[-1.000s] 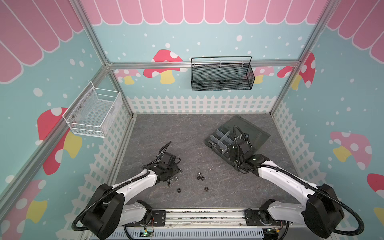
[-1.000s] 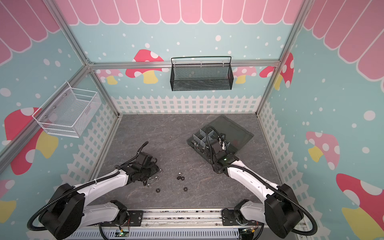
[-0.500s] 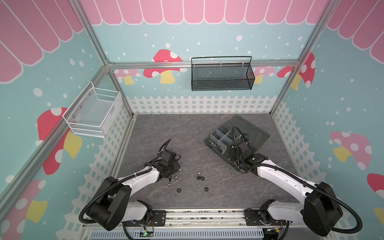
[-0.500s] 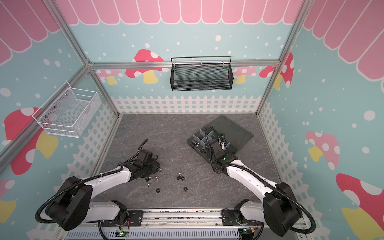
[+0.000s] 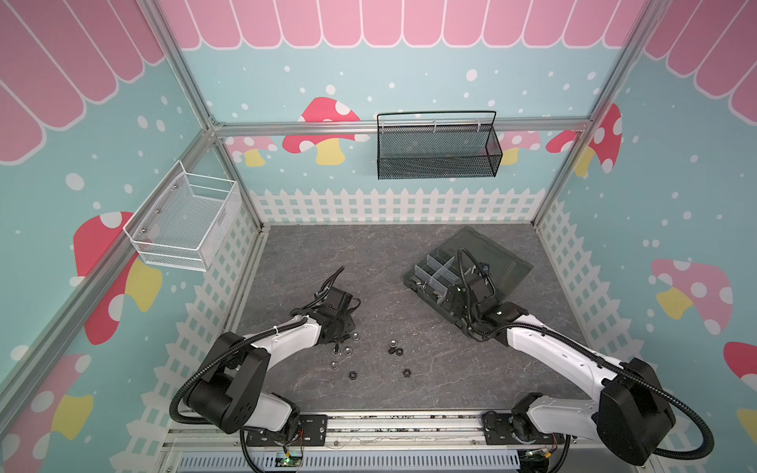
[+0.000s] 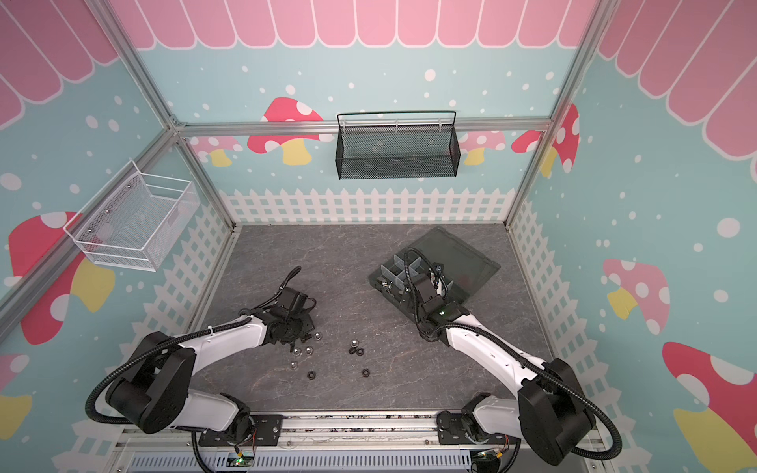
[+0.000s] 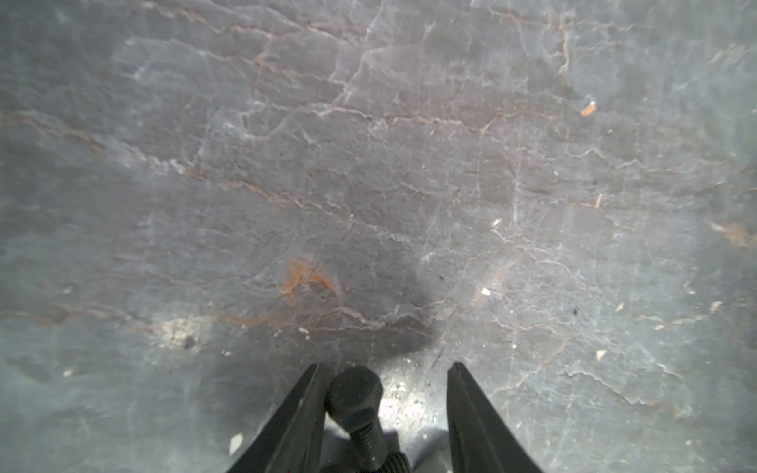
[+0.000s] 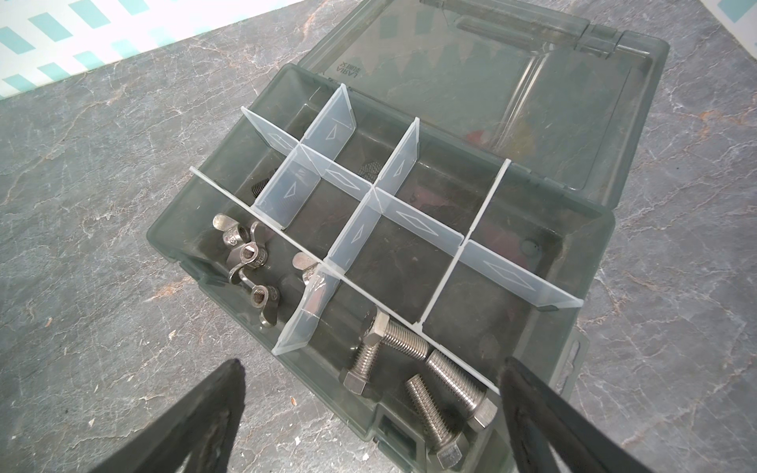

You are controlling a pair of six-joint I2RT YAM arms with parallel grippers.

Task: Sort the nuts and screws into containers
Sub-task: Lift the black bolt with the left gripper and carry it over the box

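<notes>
Left wrist: left gripper (image 7: 385, 363) nose-down, blk screw (image 7: 355, 391) btwn jaws.

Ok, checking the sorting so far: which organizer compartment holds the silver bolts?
The compartment nearest the right gripper, holding four silver bolts; the one beside it holds wing nuts.

Grey marbled tabletop (image 5: 368, 254) bears scattered nuts (image 5: 406, 372) and the open organizer box (image 5: 506, 264).

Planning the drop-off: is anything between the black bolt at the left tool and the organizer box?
On the table, only loose nuts lie between the black bolt and the organizer box; a lifted bolt would likely clear them. The lid is open, but the open right tool hovers just above the box.
</notes>
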